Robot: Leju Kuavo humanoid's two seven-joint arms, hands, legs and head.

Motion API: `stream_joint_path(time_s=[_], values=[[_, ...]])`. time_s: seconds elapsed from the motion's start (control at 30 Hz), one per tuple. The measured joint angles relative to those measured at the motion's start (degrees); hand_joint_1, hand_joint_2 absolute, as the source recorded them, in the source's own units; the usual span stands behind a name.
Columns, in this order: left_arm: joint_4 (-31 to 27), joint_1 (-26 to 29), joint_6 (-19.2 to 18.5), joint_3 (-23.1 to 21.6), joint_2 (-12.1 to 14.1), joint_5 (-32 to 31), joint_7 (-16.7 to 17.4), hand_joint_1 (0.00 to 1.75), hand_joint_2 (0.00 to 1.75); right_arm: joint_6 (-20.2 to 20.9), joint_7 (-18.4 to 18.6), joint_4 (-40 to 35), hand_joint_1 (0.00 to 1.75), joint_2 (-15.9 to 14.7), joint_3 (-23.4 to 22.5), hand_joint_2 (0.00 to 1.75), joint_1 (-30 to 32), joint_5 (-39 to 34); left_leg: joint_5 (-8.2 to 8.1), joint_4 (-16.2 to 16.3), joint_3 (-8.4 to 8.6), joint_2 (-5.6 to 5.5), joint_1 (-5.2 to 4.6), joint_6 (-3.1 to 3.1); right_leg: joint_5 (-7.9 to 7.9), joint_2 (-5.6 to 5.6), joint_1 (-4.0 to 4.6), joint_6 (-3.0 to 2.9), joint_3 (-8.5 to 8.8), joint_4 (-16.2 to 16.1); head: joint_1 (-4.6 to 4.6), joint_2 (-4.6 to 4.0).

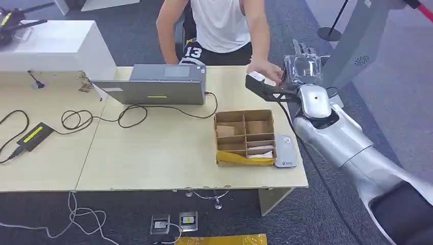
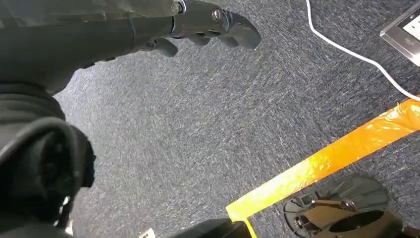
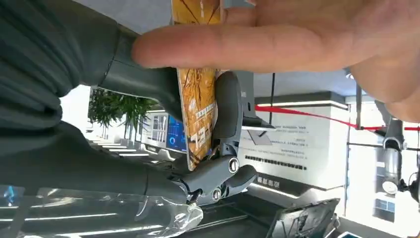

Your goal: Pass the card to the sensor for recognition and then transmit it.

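We see a thin, flat card (image 3: 198, 114) with yellow and orange print, pinched between the thumb and dark fingers of our right hand (image 1: 278, 87). A person's hand (image 3: 297, 44) touches the card too. Our shiny silver right arm reaches up past the far right corner of the pale wooden table (image 1: 153, 153). Our left hand (image 2: 208, 25) hangs over fuzzy grey carpet (image 2: 198, 124), fingers open, holding nothing. The small grey sensor (image 1: 286, 151) lies beside a brown cardboard box (image 1: 245, 135)

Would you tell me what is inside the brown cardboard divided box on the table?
The brown cardboard divided box holds a tan card and white cards in separate compartments; its front yellow wall hides anything lower.
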Motion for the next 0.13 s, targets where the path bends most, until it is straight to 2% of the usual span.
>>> stream_joint_path(time_s=[0.03,0.13], values=[[0.00,0.00,-0.02,0.00,0.00,-0.04,0.00,0.00,0.00,-0.26,-0.07,0.48,0.02,0.02,0.20,1.75,0.00,-0.02,0.00,0.00,0.00,0.00,0.00,0.00,0.00,0.00,0.00,0.00,0.00,0.00,0.00,0.00],[0.00,0.00,-0.04,0.00,0.00,-0.28,0.04,0.00,0.00,-1.35,-0.07,1.53,0.00,0.11,0.28,1.75,0.01,-0.52,0.00,0.00,0.01,0.00,0.00,0.00,0.00,0.01,0.00,0.00,-0.01,0.00,0.00,0.02]])
